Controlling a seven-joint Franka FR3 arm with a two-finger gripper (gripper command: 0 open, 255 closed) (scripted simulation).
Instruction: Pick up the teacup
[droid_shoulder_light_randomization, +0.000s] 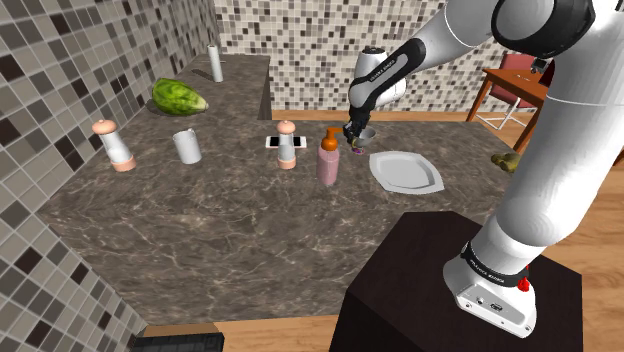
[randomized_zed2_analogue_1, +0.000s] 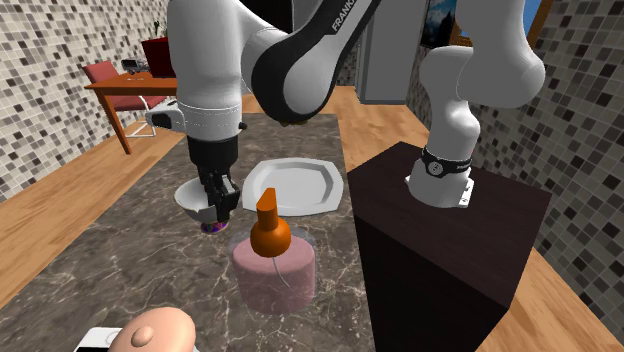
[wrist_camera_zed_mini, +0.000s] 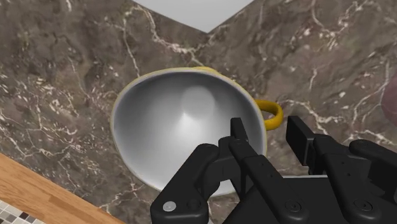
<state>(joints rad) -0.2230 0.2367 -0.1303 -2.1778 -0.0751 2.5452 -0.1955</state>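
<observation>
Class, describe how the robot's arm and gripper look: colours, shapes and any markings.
The arm is glossy white, with rounded tube-like links and dark joints. A black band with white lettering wraps the forearm, and another, with a small red mark, rings the base. The gripper is all black and blocky, with two flat fingers.

White arm (droid_shoulder_light_randomization: 556, 150) stretches forward, wrist (droid_shoulder_light_randomization: 378, 78) bent down, end effector (wrist_camera_zed_mini: 267, 132) pointing downward with its 2 fingers (wrist_camera_zed_mini: 299, 137) apart

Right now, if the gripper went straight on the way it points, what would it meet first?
The teacup: the fingers straddle its rim near the handle, so one would likely strike the cup's inside wall first, though depth is unclear.
</observation>
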